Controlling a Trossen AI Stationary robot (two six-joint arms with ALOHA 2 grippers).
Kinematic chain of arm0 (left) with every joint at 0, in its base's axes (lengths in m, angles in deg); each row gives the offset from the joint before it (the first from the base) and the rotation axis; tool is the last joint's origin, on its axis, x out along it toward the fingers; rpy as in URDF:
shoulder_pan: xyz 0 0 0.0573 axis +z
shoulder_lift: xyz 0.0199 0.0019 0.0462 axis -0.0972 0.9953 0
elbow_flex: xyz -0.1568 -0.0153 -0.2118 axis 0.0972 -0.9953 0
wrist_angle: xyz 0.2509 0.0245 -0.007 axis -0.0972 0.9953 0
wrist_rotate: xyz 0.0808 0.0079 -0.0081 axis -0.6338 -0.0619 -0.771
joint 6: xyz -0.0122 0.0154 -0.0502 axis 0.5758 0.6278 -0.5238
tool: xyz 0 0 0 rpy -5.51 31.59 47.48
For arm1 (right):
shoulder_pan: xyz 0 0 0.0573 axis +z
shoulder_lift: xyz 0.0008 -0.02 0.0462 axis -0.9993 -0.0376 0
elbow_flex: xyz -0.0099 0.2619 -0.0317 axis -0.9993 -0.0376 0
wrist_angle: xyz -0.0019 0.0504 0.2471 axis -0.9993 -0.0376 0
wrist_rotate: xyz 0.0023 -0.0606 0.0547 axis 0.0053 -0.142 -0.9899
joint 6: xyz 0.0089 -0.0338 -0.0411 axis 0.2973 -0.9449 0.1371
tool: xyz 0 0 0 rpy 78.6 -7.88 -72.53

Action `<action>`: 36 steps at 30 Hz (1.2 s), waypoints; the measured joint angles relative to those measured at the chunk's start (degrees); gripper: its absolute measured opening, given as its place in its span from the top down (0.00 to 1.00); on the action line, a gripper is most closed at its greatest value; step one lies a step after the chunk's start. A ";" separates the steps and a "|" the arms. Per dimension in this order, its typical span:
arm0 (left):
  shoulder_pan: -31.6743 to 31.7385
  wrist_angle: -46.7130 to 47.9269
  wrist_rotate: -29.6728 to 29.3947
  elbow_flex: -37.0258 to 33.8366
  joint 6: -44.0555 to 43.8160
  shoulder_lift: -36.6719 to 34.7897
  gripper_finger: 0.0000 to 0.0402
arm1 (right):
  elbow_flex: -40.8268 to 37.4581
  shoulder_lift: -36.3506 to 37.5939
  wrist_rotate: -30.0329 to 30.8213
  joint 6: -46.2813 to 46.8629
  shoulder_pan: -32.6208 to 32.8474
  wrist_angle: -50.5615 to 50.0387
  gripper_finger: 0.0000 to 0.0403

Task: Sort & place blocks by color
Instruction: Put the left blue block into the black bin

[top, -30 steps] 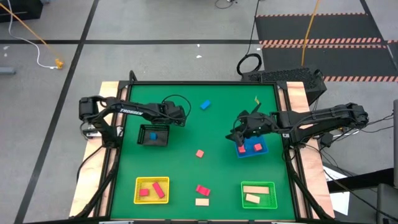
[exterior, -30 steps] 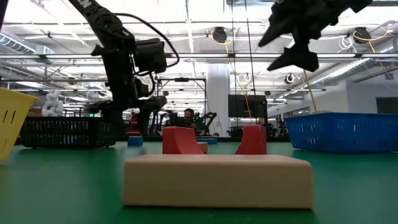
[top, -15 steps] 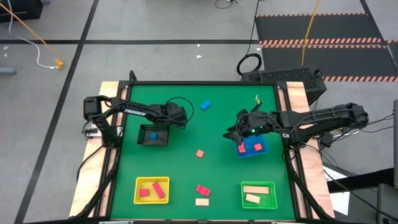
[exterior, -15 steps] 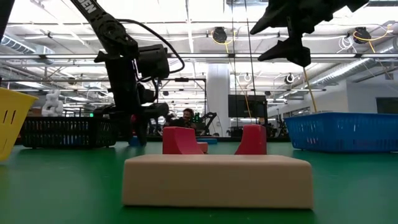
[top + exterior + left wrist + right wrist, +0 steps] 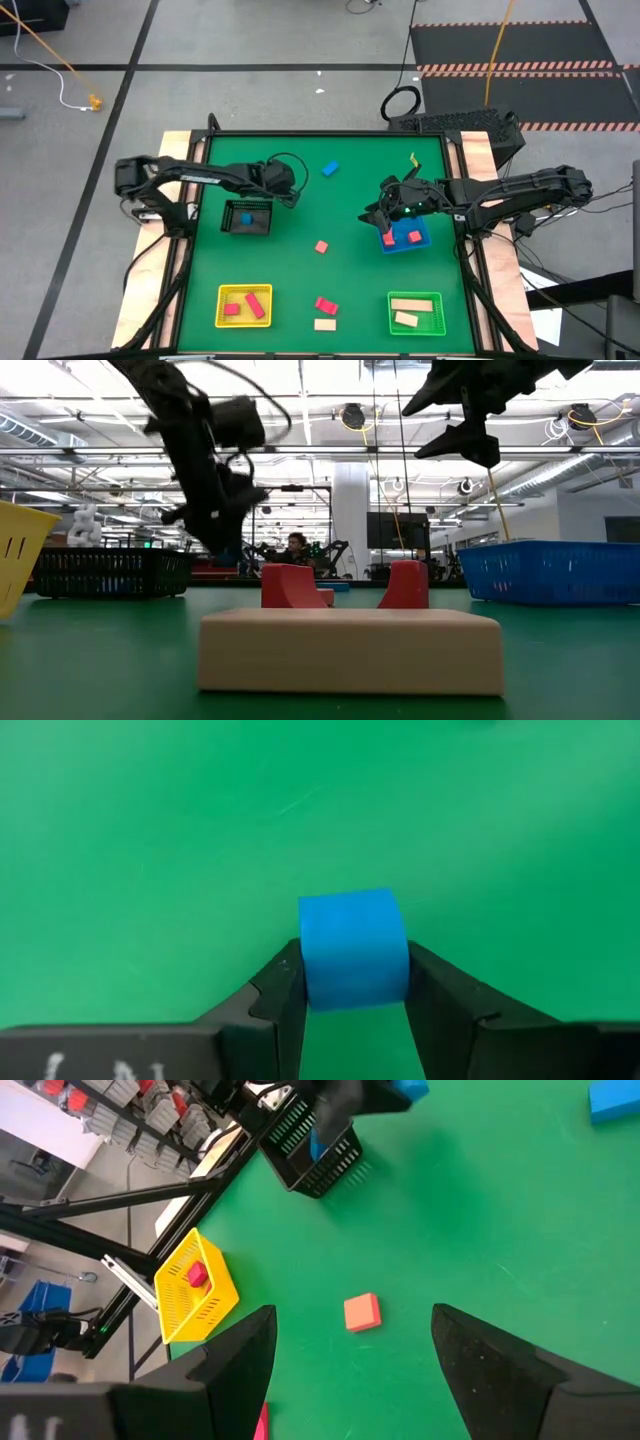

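Here the left hand (image 5: 352, 1010) grips a blue block (image 5: 353, 948) between its fingers above the green counter (image 5: 350, 280), just beside the black tray (image 5: 246, 217); the right hand (image 5: 352, 1370) hangs wide open above the blue tray (image 5: 423, 241).

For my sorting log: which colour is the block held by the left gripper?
Blue. The block shows best in the left wrist view, between the left gripper's fingers.

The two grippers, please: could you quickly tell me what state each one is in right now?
Left gripper: closed on a blue block, above the green table.
Right gripper: open, holding nothing, above the blue tray.
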State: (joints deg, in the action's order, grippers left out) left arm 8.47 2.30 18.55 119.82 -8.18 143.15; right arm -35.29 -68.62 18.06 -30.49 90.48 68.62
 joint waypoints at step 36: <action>-21.29 25.76 -1.88 -4.81 -24.17 -15.92 0.51 | -0.07 -0.02 0.00 0.00 0.00 0.00 0.36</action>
State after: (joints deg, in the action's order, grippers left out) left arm -12.82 28.06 16.67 115.01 -32.35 127.22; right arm -35.35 -68.64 18.06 -30.49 90.48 68.62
